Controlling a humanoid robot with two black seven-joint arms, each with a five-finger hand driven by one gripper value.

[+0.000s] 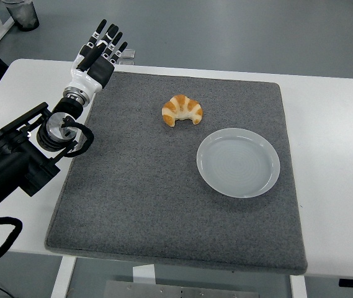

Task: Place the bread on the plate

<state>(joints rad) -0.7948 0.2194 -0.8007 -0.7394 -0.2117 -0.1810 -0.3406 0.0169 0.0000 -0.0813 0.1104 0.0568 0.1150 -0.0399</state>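
The bread is a golden croissant (182, 110) lying on the grey mat (139, 198), a little above and left of the plate. The light grey round plate (238, 162) sits on the right part of the mat and holds nothing. My left hand (102, 49) is raised at the mat's far left corner, fingers straight and spread, holding nothing, well to the left of the croissant. The right arm is out of view.
The mat lies on a white table (337, 136). A dark bin (21, 13) stands on the floor at the top left. A small grey object (126, 57) lies behind my left hand at the table's far edge.
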